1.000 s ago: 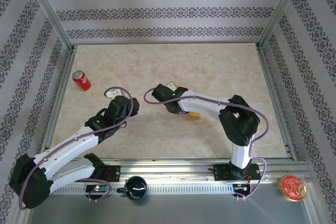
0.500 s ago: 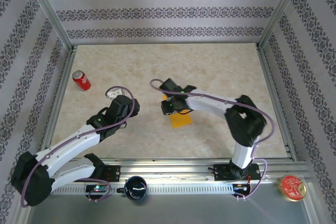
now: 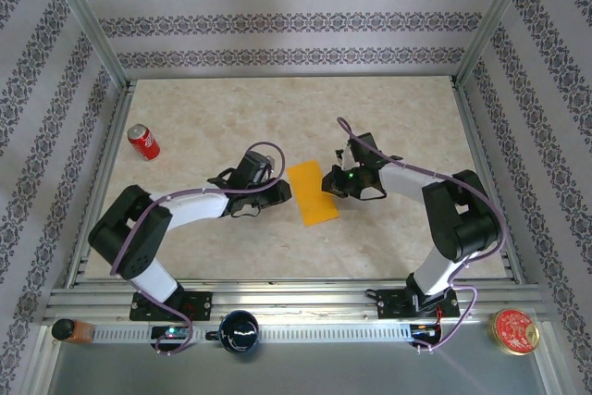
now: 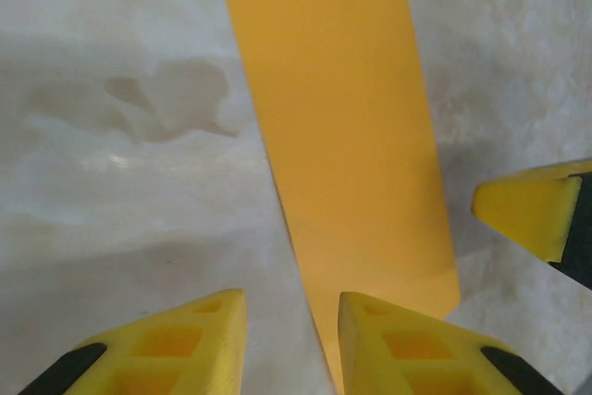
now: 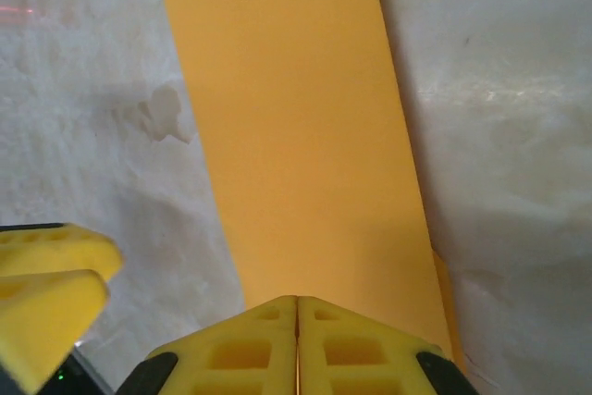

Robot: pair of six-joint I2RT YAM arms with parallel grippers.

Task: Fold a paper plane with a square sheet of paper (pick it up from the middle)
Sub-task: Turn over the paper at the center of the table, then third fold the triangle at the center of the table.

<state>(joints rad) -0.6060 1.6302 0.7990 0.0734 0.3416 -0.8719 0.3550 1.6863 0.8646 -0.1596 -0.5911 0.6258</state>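
The orange-yellow sheet of paper (image 3: 313, 193) lies flat on the marble table, folded into a narrow oblong. A lower layer's edge (image 5: 445, 295) peeks out along one long side. My left gripper (image 3: 277, 193) is at the sheet's left long edge and open; its right finger (image 4: 407, 344) overlaps the paper (image 4: 342, 127), while the other stands over bare table. My right gripper (image 3: 329, 182) is at the sheet's right edge with its fingertips (image 5: 296, 321) shut together low over the paper's (image 5: 296, 127) near edge. Nothing shows clamped between them. Each wrist view shows the other gripper's yellow fingers.
A red soda can (image 3: 143, 141) lies at the table's far left. A dark mug (image 3: 240, 332), a small bottle (image 3: 69, 329) and a red round tin (image 3: 514, 330) sit on the near ledge. Aluminium frame rails (image 3: 486, 164) border the table.
The right gripper has moved from over the sheet to its right edge, leaving it uncovered. The left arm has swung right, and its gripper now sits at the sheet's left edge.
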